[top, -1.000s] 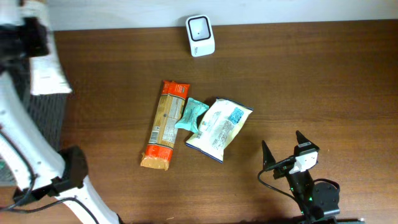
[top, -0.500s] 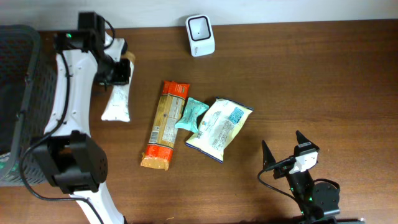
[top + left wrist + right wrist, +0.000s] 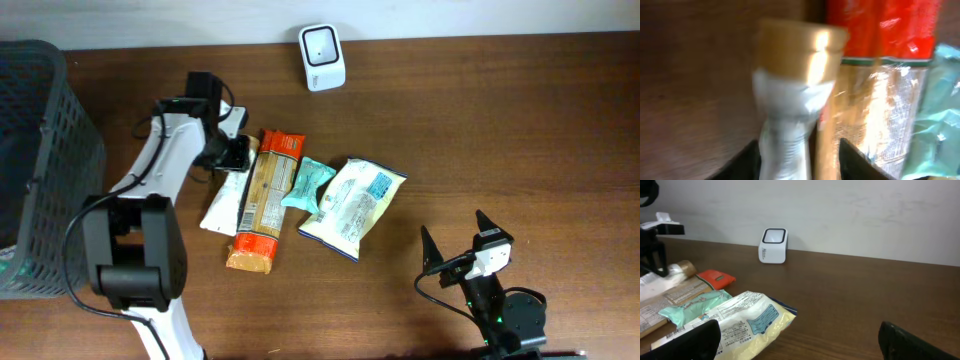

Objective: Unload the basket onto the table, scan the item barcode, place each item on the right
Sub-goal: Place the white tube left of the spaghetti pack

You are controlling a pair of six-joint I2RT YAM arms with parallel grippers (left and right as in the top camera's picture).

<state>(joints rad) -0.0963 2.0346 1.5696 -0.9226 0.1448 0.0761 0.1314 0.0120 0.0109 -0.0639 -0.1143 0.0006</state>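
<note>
Left gripper point(image 3: 232, 155) jaws loose astride white tan-ended plastic packet point(image 3: 219, 202): let go of it, lift clear.

Your tabletop point(image 3: 500, 120) has the scanner point(image 3: 322, 44) at its far edge, near the middle. The basket point(image 3: 40, 120) stands at your far left, well apart from everything else. Four things lie side by side in the middle. From your left to your right they are the slim packet point(image 3: 222, 205), the long packet point(image 3: 262, 205), the small pouch point(image 3: 308, 183) and the big bag point(image 3: 352, 205). Each one touches the next. Your left hand point(image 3: 236, 152) is over the far end of the slim packet, with a finger on either side of it. Your right hand point(image 3: 452, 224) is close to you on the right, well apart from the big bag
</note>
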